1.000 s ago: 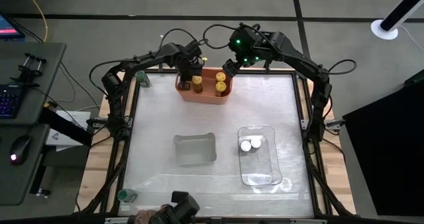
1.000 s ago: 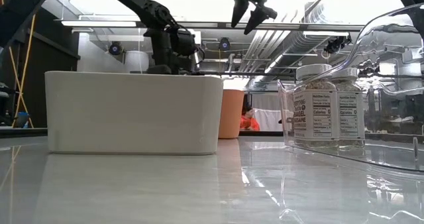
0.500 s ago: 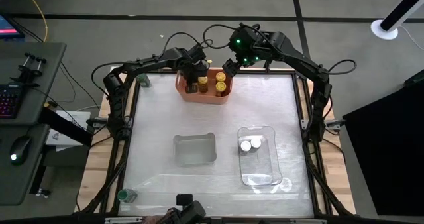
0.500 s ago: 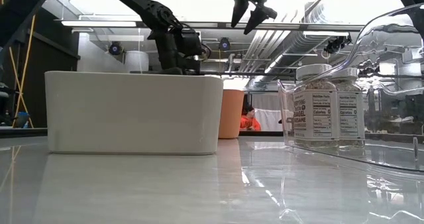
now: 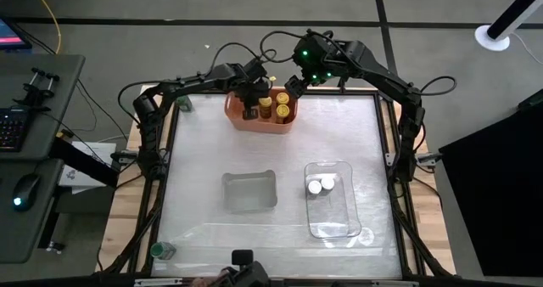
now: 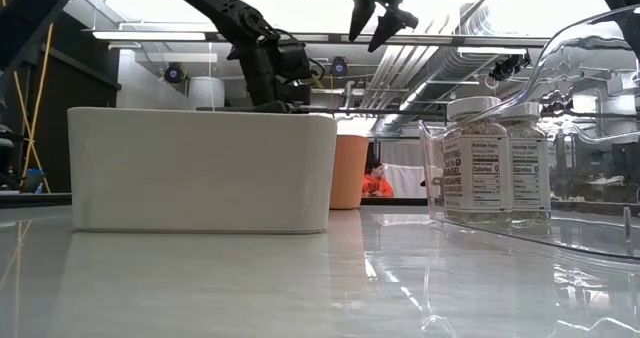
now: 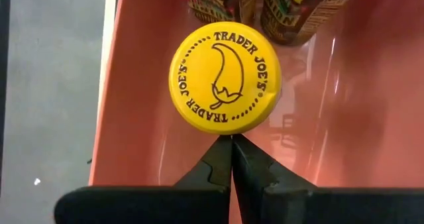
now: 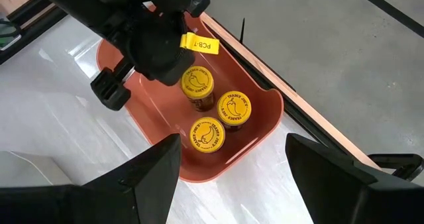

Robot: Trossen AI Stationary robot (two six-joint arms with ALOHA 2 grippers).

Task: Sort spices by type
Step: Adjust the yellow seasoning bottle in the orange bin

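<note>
An orange bin (image 5: pixel 237 115) at the table's far edge holds three yellow-capped spice jars, upright on its floor. My left gripper (image 7: pixel 232 144), shut, reaches down into the bin on the left side of one jar (image 7: pixel 225 77), which shows in the high view (image 5: pixel 265 106). The other two jars (image 5: pixel 282 106) stand just to its right. My right gripper (image 5: pixel 296 87), open, hovers above the bin's right end. Two white-capped jars (image 5: pixel 320 185) stand in the clear tray (image 5: pixel 335 223). My left gripper meets the yellow-capped jar with its shut fingertips (image 7: pixel 222 159), at the rim of the cap (image 7: pixel 228 132) on the jar's left side. The fingers come from above, pointing down into the bin. The cap hides whether they touch the glass below. The jar stands upright on the bin floor.
A grey tray (image 5: pixel 249 191) sits at the table's middle, left of the clear tray. One green-capped jar (image 5: pixel 182 103) stands by the far left corner, another (image 5: pixel 161 250) by the near left corner. Bare table lies between bin and trays.
My left gripper has moved toward the table's right inside the bin, staying shut. The yellow-capped jar in front of it has slid right along the bin floor, upright, closing up to the other two jars.
</note>
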